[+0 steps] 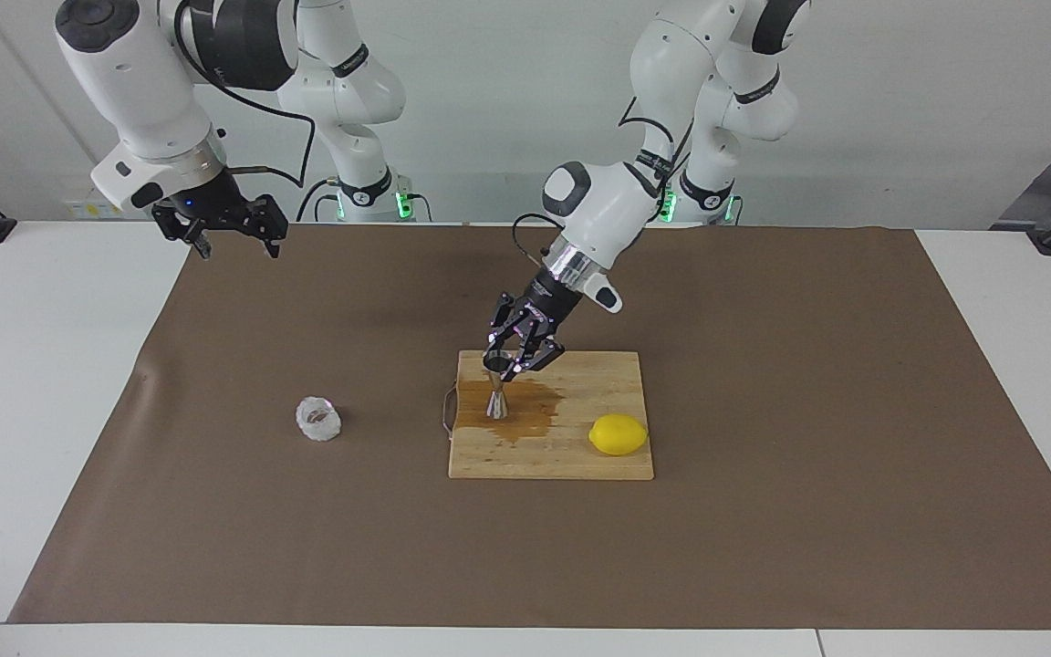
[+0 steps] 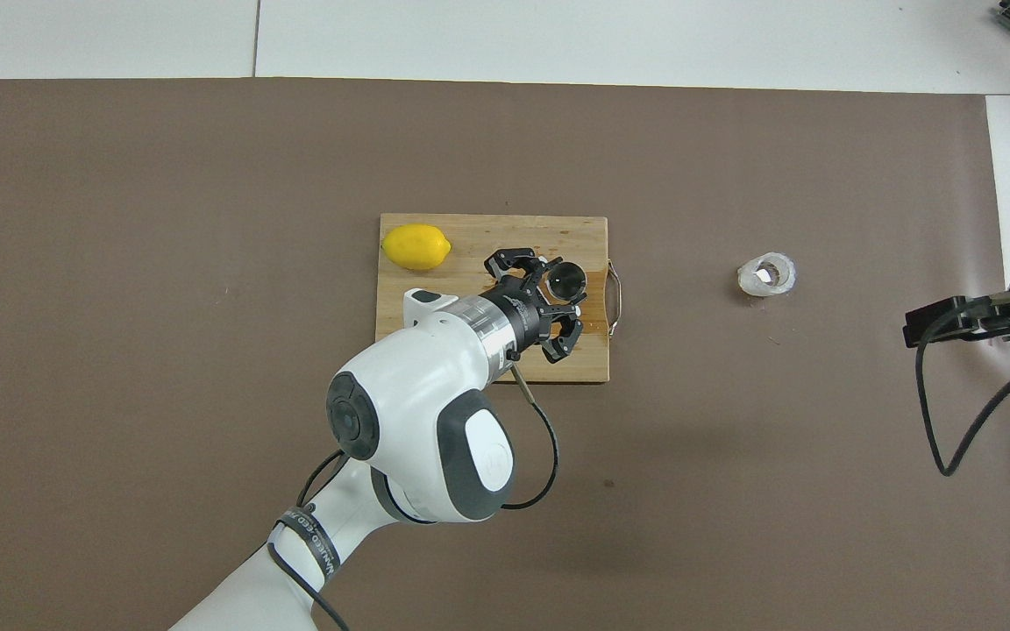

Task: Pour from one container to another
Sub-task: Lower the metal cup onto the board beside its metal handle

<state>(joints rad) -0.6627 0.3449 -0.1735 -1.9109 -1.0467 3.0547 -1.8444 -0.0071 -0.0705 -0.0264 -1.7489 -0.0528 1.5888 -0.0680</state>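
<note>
- A white tabletop (image 1: 51,383) stands against a pale wall, with a brown mat (image 1: 763,474) spread over most of it.
- One wooden cutting board (image 1: 571,456) lies in the middle of the mat, with a metal handle at its end toward the right arm and a dark wet stain across that half.
- The left claw (image 1: 512,358) reaches down at a slant over the stained end of the board; in the overhead view it sits at (image 2: 558,298).
- Its fingers are closed on the upper cone of the one steel jigger (image 1: 497,394), which is held upright in the air above the wet stain; the jigger's open mouth shows as a dark circle from above (image 2: 567,280).
- One crinkled cup (image 1: 318,419) sits on the mat, well apart from the board toward the right arm's end; it is upright, whitish, with a brownish inside, seen from above at (image 2: 767,275). No claw touches it.
- One lemon (image 1: 619,434) (image 2: 416,246) lies on the board at the corner farthest from the robots, toward the left arm's end, apart from the jigger.
- The right claw (image 1: 229,226) waits in the air over the mat's edge nearest the robots, at the right arm's end; its fingers are spread apart and hold nothing.
- Count: two arms, two claws, one board, one jigger, one cup, one lemon.
</note>
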